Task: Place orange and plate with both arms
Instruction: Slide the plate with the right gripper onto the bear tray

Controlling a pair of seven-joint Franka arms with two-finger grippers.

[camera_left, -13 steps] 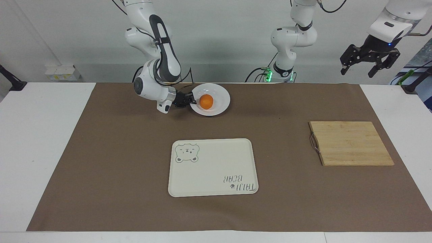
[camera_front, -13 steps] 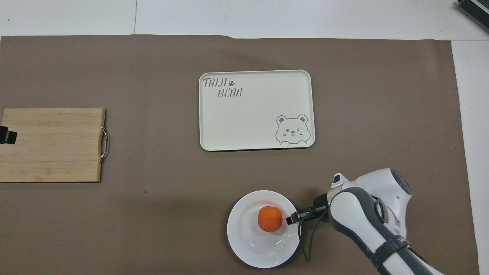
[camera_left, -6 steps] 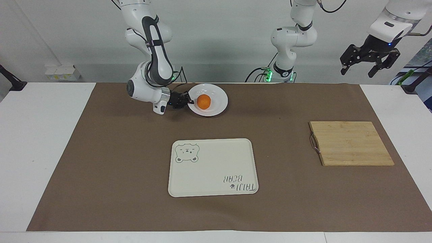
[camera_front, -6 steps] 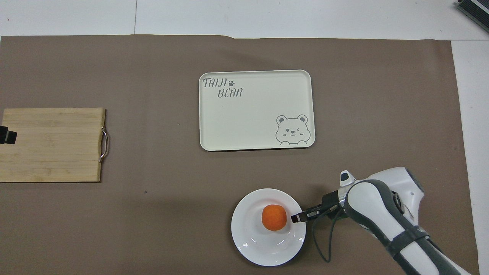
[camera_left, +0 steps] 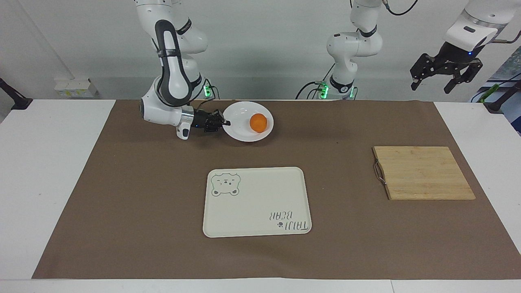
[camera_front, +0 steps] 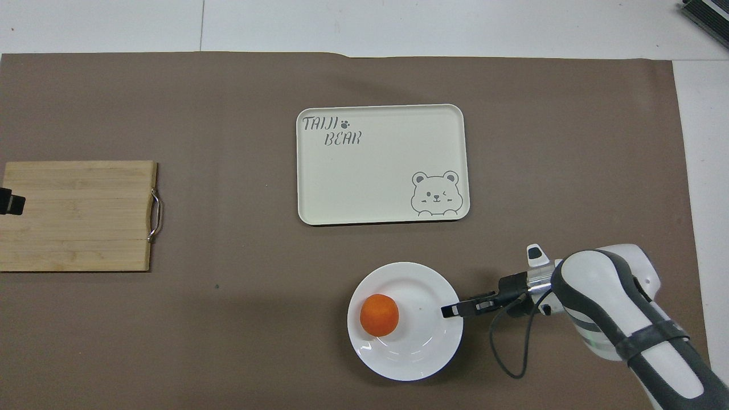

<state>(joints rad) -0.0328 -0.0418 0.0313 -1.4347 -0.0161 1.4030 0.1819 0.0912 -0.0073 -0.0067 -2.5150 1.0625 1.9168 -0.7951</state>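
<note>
The right gripper (camera_left: 226,122) pinches the rim of the plate (camera_left: 243,133) near the counter's robot-side edge; the orange (camera_left: 258,122) sits on it (off-centre). The left gripper (camera_left: 445,79), spread, waits above the counter's end.

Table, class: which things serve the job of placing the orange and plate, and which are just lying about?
Job:
orange, on the plate
plate
right pincer, shut on the plate's rim
left pincer, waiting raised, open

Lying about:
bear tray
cutting board
</note>
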